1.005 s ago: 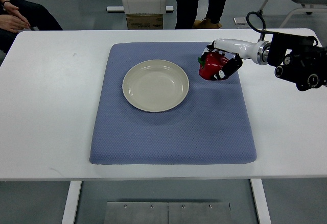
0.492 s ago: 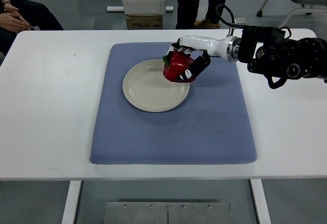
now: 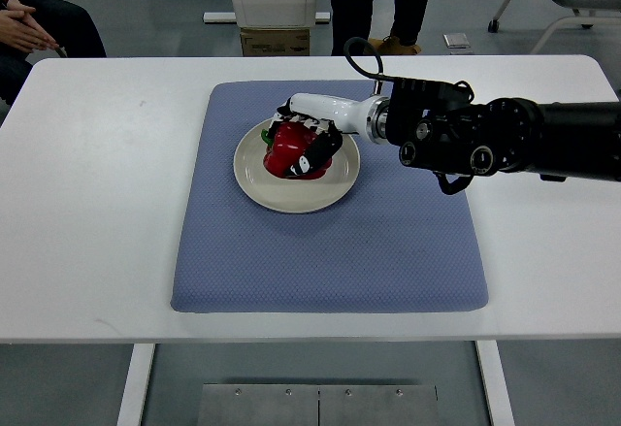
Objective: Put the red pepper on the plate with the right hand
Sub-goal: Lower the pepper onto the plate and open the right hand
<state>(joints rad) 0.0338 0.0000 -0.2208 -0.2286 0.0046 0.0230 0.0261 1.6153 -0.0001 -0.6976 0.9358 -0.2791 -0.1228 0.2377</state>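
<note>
**Over the plate, pepper not yet let go**

At far left, a seated person's clasped hands (image 3: 21,30), well apart from the work. On the white table (image 3: 97,203), a blue mat (image 3: 320,251); on the mat, a cream plate (image 3: 291,188). Above the plate's middle, the red pepper (image 3: 291,151), carried there from the mat's right side within the last second. Around it, the right hand (image 3: 309,137), fingers (image 3: 312,159) curled and clamped on the pepper. Whether touching the plate or just above, cannot tell. Transport done, by the look of it; lowering and release remaining. Further right, the dark forearm (image 3: 505,140) reaching in from the right edge.
</note>
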